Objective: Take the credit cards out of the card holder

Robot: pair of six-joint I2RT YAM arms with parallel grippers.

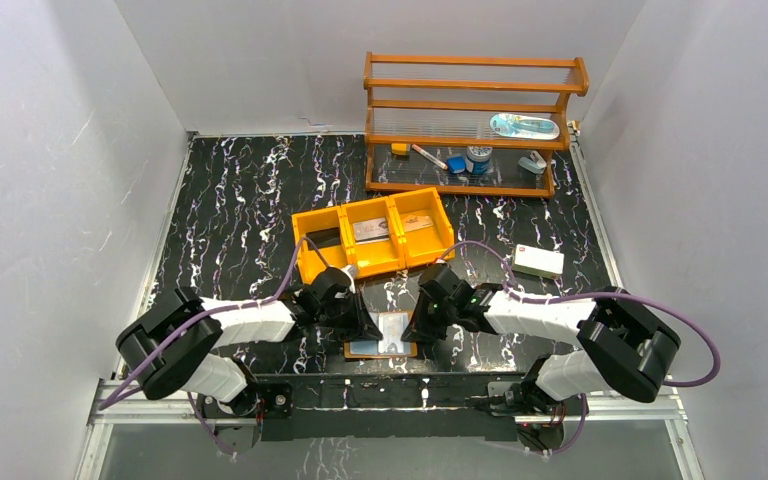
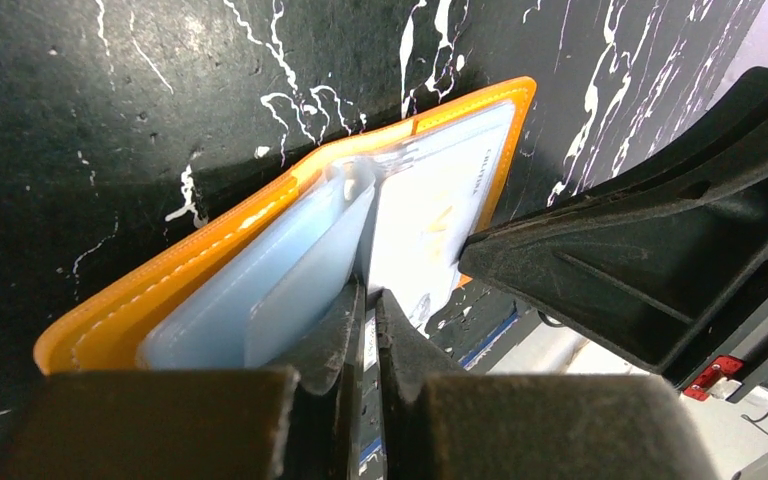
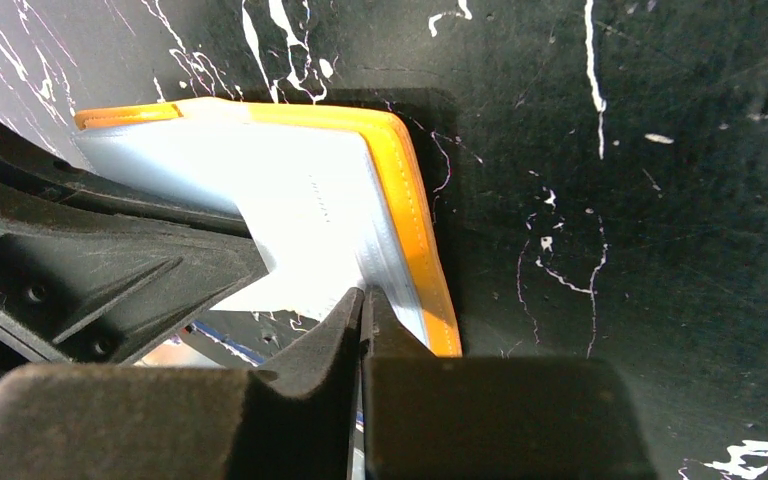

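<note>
From my station I count two arms, each carrying one gripper: a left gripper (image 1: pixel 371 329) and a right gripper (image 1: pixel 411 330). I see one card holder (image 1: pixel 384 346), and in it I can make out one pale card (image 2: pixel 415 225); whether more sit behind the pockets, I cannot tell. There is one orange tray (image 1: pixel 380 268) with three compartments, and I count two cards in it: one grey card (image 1: pixel 372 230) and one tan card (image 1: pixel 417 224). One white box (image 1: pixel 538 261). One wooden rack (image 1: pixel 460 84), holding roughly six small items, too small for a sure count.
</note>
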